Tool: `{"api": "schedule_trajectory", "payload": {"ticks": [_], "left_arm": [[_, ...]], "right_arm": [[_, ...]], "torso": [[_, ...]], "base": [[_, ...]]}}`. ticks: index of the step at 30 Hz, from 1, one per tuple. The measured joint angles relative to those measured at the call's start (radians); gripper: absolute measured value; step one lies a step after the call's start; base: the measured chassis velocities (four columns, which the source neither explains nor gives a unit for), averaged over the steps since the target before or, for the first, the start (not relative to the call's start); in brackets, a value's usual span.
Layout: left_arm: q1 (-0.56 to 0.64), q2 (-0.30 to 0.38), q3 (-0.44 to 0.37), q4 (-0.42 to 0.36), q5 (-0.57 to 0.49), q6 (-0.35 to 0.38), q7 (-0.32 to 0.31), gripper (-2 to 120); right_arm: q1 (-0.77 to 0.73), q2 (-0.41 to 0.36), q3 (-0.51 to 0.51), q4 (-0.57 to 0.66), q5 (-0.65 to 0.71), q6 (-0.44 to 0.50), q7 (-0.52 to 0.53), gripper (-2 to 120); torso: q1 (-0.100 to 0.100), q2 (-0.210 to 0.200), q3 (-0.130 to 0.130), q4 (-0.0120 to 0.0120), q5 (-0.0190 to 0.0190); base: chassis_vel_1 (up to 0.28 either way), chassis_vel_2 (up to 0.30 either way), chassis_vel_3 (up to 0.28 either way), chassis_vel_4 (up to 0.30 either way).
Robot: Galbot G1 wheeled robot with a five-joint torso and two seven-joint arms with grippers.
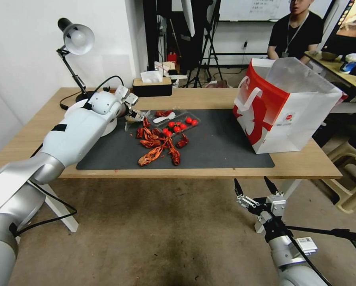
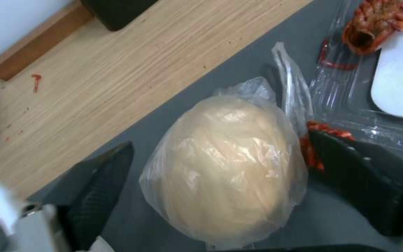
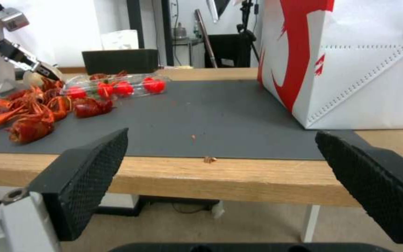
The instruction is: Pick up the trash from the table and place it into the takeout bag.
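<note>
A beige round item wrapped in clear plastic [image 2: 229, 171] lies on the dark mat [image 1: 225, 147] near its far left corner. My left gripper [image 1: 132, 115] [image 2: 220, 143] is open around it, one finger on each side. Red crayfish shells [image 1: 158, 145] [image 3: 29, 108] are piled on the mat beside it. A clear tray of red round pieces [image 1: 179, 123] [image 3: 117, 87] and a white spoon [image 1: 164, 117] lie just behind the shells. The takeout bag [image 1: 285, 107] [image 3: 351, 63] stands open on the table's [image 1: 305, 163] right end. My right gripper [image 1: 252, 184] [image 3: 222, 136] is held open in front of the table's front edge.
A desk lamp [image 1: 76, 39] and a black tissue box [image 1: 152, 85] stand along the table's far edge. A white round object [image 1: 110, 127] sits under my left arm. Stools [image 1: 349, 174] stand to the right of the table. The mat between the shells and the bag is bare.
</note>
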Motion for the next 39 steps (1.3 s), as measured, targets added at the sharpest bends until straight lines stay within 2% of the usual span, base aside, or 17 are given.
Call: {"api": "schedule_trajectory", "payload": {"ticks": [3, 7, 10, 13, 15, 16, 19, 21, 23, 28, 39], "left_arm": [[0.002, -0.001, -0.003, 0.004, -0.004, 0.0, 0.001, 82], [0.004, -0.001, -0.006, 0.006, -0.007, 0.001, 0.001, 74], [0.007, 0.001, -0.007, 0.005, -0.013, 0.001, 0.0, 58], [0.008, 0.002, -0.008, 0.005, -0.017, 0.001, -0.003, 52], [0.008, 0.003, -0.011, 0.005, -0.023, 0.001, -0.007, 38], [0.008, 0.003, -0.011, 0.005, -0.023, 0.001, -0.007, 38], [0.009, 0.004, -0.014, 0.002, -0.033, 0.002, -0.016, 25], [0.009, 0.004, -0.016, 0.001, -0.037, 0.002, -0.02, 22], [0.009, 0.007, -0.02, -0.003, -0.045, 0.002, -0.03, 11], [0.009, 0.015, -0.026, -0.009, -0.049, 0.002, -0.033, 4], [0.021, 0.027, -0.056, -0.04, -0.073, 0.002, -0.055, 4]], "right_arm": [[0.001, 0.001, -0.001, -0.001, 0.0, 0.0, 0.0, 100], [0.002, 0.001, -0.001, -0.001, 0.0, 0.0, 0.0, 100], [0.003, 0.0, -0.001, -0.002, 0.0, 0.0, 0.0, 100], [0.004, 0.0, -0.002, -0.003, 0.0, 0.0, 0.0, 100], [0.007, 0.0, -0.003, -0.003, 0.0, 0.0, 0.0, 100], [0.007, 0.0, -0.003, -0.003, 0.0, 0.0, 0.0, 100], [0.01, -0.001, -0.004, -0.004, 0.0, -0.001, 0.0, 100], [0.01, -0.001, -0.004, -0.004, 0.0, -0.001, 0.0, 100], [0.011, -0.001, -0.004, -0.004, 0.0, -0.002, 0.0, 100], [0.011, -0.001, -0.005, -0.004, 0.0, -0.003, 0.0, 100], [0.016, -0.003, -0.007, 0.0, -0.001, -0.007, 0.0, 100]], "torso": [[0.0, 0.0, 0.0, 0.0002, -0.0003], [0.0, 0.0, 0.0, 0.0001, -0.0002], [0.0, 0.0, 0.0, 0.0001, 0.0], [0.0, 0.0, 0.0, 0.0001, -0.0001], [0.0, 0.0, 0.0, 0.0001, 0.0], [0.0, 0.0, 0.0, 0.0001, 0.0], [0.0, 0.0, 0.0, 0.0001, 0.0], [0.0, 0.0, 0.0, 0.0001, -0.0001], [0.0, 0.0, 0.0, -0.0001, 0.0], [0.0, 0.0, 0.0, 0.0002, 0.0], [0.0, 0.0, 0.0, 0.0, -0.0001]], "base": [[0.0, 0.0, 0.0, 0.0], [0.0, 0.0, 0.0, 0.0], [0.0, 0.0, 0.0, 0.0], [0.0, 0.0, 0.0, 0.0], [0.0, 0.0, 0.0, 0.0], [0.0, 0.0, 0.0, 0.0], [0.0, 0.0, 0.0, 0.0], [0.0, 0.0, 0.0, 0.0], [0.0, 0.0, 0.0, 0.0], [0.0, 0.0, 0.0, 0.0], [0.0, 0.0, 0.0, 0.0]]}}
